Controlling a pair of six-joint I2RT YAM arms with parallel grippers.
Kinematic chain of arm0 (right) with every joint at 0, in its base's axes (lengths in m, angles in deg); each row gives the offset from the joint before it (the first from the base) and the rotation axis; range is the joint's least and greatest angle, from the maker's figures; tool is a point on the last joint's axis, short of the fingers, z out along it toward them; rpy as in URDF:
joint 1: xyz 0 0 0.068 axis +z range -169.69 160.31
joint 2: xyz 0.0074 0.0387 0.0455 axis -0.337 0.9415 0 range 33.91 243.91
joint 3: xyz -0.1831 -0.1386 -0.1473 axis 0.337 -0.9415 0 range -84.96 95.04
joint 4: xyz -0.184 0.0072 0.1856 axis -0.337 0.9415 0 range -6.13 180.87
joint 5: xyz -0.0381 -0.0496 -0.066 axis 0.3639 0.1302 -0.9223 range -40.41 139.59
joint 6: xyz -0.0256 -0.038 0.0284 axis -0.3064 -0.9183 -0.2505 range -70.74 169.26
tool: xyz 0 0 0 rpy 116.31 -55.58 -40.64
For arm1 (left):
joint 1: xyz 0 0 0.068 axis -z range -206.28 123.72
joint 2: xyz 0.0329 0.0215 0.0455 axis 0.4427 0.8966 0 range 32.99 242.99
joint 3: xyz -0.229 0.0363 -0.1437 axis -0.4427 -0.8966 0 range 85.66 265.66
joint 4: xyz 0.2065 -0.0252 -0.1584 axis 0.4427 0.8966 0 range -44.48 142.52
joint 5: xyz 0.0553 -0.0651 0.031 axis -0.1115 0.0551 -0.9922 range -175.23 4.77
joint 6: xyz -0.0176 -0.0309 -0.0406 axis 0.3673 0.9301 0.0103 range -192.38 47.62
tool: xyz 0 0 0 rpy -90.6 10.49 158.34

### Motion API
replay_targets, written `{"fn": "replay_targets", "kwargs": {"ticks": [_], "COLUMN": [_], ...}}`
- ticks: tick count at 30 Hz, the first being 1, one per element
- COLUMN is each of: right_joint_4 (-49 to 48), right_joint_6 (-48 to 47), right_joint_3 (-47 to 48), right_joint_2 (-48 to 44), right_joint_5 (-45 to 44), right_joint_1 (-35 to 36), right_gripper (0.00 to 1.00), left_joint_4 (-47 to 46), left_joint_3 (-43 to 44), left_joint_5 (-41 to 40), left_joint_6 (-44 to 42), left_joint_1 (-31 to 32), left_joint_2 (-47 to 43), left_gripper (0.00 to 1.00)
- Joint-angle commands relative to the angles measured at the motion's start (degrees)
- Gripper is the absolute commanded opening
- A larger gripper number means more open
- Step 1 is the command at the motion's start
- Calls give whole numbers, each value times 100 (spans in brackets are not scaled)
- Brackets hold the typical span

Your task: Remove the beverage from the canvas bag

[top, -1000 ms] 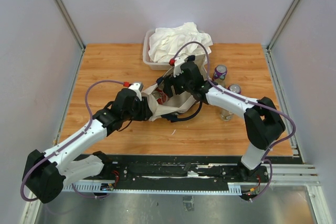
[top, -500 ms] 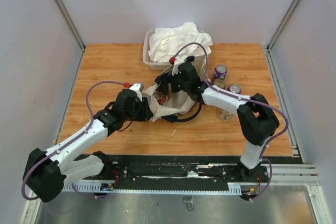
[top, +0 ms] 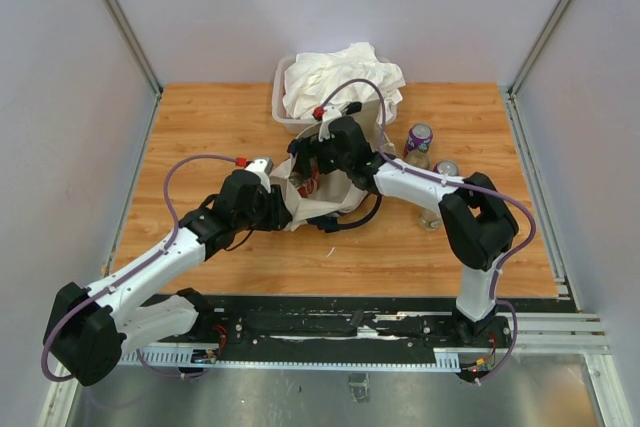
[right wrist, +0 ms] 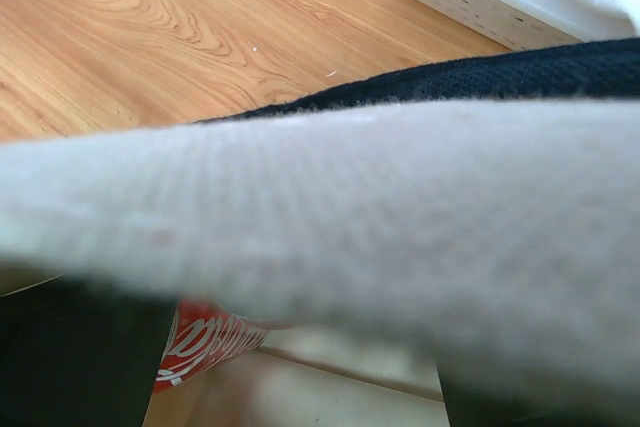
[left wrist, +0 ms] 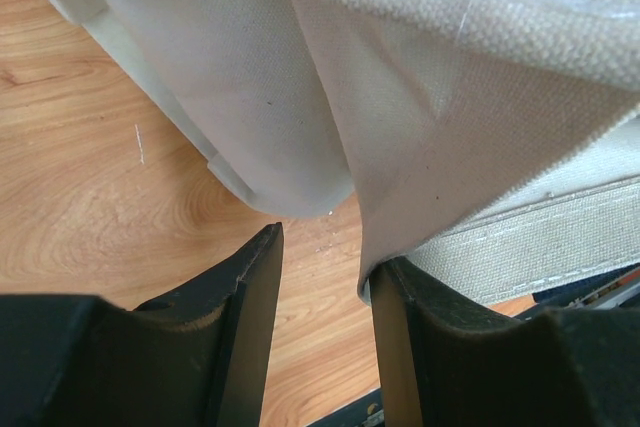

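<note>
A red drink can (right wrist: 200, 342), the beverage to be taken out, lay inside the cream canvas bag (top: 318, 205). Only part of the can showed under a drooping fold of canvas at the bag's mouth. The bag lay slumped in the middle of the wooden tabletop (top: 200, 137), its navy strap (top: 360, 219) curling out toward the near edge. The right hand (top: 308, 169) was at the bag's mouth, fingers spread wide and gripping nothing, with the can just beyond them and nearer one finger than the other. The left hand (left wrist: 325, 262) sat at the bag's near-left edge, part-open. A fold of canvas rested against one of its fingertips and bare wood showed between the fingers, so it did not look to be pinching the cloth. Behind the bag stood a plastic tub (top: 280, 107) heaped with white cloth (top: 340, 77). A purple-topped can (top: 418, 139) and a second can (top: 445, 169) stood to the right, close beside the right arm. The loose fold looked like the main risk: fingers closing here could catch canvas along with the can, or nudge the round can deeper inside. With the left hand not clamped, the mouth could slip off it and collapse, or the whole bag could drag along. A swinging right arm could also topple the two standing cans.
</note>
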Motion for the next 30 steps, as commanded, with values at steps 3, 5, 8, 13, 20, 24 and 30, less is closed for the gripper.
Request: {"fn": "replay_targets", "kwargs": {"ticks": [3,5,8,13,20,24,30], "right_joint_4": [11,29,138,350,605,783,1081], "right_joint_6": [113,139,132,53,24,-14,-162], "right_joint_3": [285,336,439,559,579,594,481], "right_joint_2": [395,495,640,930,1176,1261,1237], "right_joint_5": [-243,-308,-381,-474,-516,-464,-383], "right_joint_1": [219,229,235,276,307,313,337], "right_gripper": [93,93,92,86,81,79,72], "left_joint_4": [66,37,9,-18,-45,-36,-27], "left_joint_3": [-148,-163,-189,-191,-190,-179,-164], "left_joint_5": [40,65,97,110,122,96,59], "left_joint_6": [-44,-41,-50,-69,-96,-98,-105], "left_joint_1": [22,19,20,19,19,19,19], "left_joint_2": [62,69,92,116,138,129,113], "left_gripper": [44,44,44,44,44,44,44]}}
